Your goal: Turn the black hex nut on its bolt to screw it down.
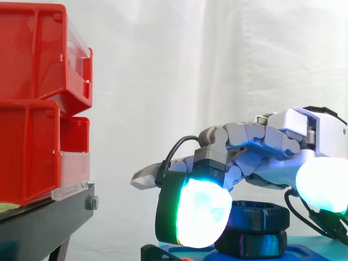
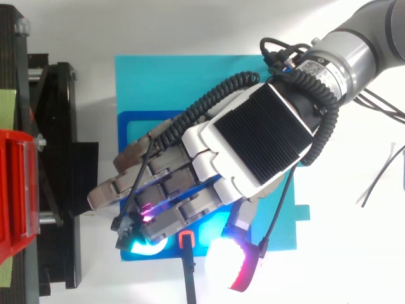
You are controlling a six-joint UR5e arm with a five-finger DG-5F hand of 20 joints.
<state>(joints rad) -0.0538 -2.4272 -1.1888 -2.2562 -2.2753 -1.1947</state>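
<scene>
**Black nut stands axis-up beneath the hand**

Black hex nut [image 1: 261, 214] lies flat in the side view. Its bore and short axis point straight up, and its broad faces are level. It rests on a second black, flat-sided piece [image 1: 253, 243] of about the same width, the two stacked and touching. The stack stands on a dark blue base plate [image 2: 134, 126], which lies on a turquoise mat [image 2: 158, 76].

The grey and white robot hand [image 2: 259, 142] reaches in from the right and hangs directly over the nut, covering it from above. It is not clamped on the nut.

Well apart to the left, red plastic bins [image 1: 32, 103] with clear fronts sit stacked on a black stand [image 1: 43, 220]. A pale green label [image 2: 6, 101] lies at the stand's edge; its print cannot be read.
</scene>
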